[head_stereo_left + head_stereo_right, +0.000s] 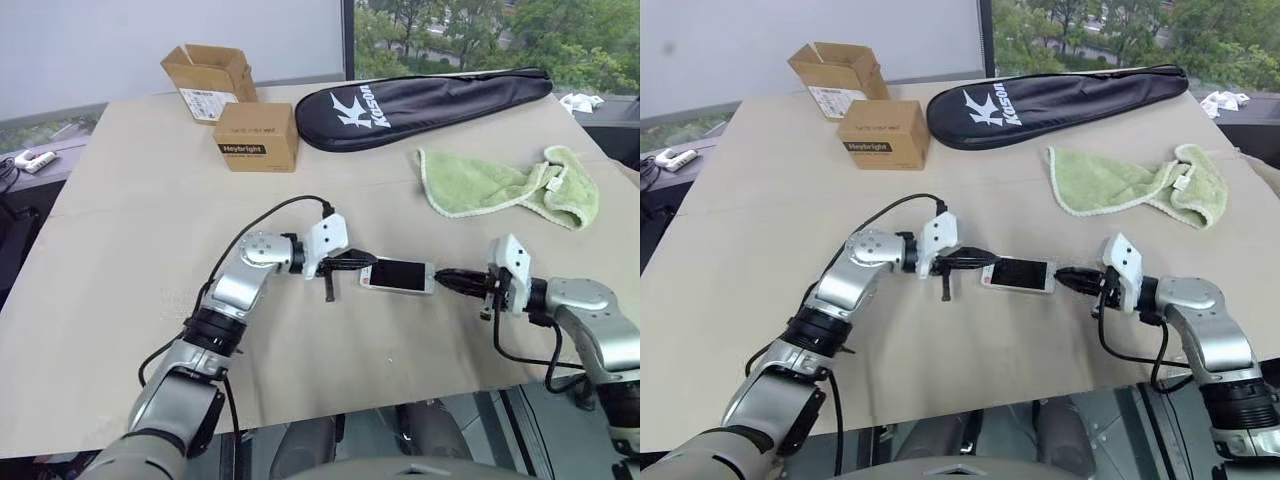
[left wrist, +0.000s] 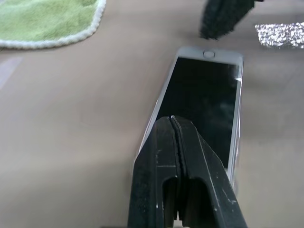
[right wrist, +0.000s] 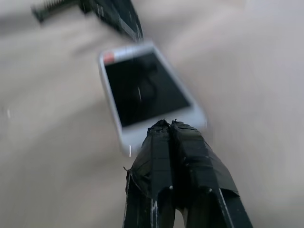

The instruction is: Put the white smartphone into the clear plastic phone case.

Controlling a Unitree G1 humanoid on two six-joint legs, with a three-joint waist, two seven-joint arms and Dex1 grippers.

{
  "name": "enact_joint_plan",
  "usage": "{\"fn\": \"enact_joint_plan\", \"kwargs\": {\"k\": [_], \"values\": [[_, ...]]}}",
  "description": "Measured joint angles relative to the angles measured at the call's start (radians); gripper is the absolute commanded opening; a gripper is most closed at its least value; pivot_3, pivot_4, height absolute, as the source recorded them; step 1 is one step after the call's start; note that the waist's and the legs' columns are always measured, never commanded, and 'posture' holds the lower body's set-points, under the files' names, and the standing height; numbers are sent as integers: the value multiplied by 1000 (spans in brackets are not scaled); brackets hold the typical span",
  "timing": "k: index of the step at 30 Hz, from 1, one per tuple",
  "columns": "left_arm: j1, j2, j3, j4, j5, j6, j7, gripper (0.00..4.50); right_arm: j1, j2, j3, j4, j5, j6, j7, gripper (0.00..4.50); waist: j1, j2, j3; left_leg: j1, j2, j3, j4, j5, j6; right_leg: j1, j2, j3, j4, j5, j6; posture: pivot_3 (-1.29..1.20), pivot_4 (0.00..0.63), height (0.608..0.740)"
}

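Overhead, tan table (image 1: 120,260) beside windows (image 1: 500,35).

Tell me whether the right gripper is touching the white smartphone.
Cannot tell. In the right wrist view the shut right gripper overlaps the white smartphone at its near end, hiding any contact or gap.

Flat rectangular smartphone (image 1: 398,275), frame centre: white bezel, black screen, small red mark at one end. Tan paper-covered table (image 1: 120,260). Two brown cardboard boxes (image 1: 256,136), upper left, black label band. Black zippered racket cover (image 1: 430,105), white lettering. Pale green terry towel (image 1: 505,185), upper right, whitish edging. Black two-finger grippers (image 1: 352,265).
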Motion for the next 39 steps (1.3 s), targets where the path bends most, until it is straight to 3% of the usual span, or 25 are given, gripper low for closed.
{"fn": "enact_joint_plan", "kwargs": {"k": [15, 39], "values": [[28, 70, -7, -41, 43, 39, -9, 0, -24, -5, 49, -3, -3, 11, -3, 33, 1, 0, 0, 0, 0, 0, 0, 0, 0, 0, 0, 0, 0, 0, 0, 0, 150, 740], [31, 46, -23, -42, 78, 88, -10, 0, -55, -3, 80, -3, -24, 50, -2, 33, 0, 0, -1, 2, 0, 0, 0, 0, 0, 2, 0, 0, 1, 0, 0, 0, 150, 740]]}}
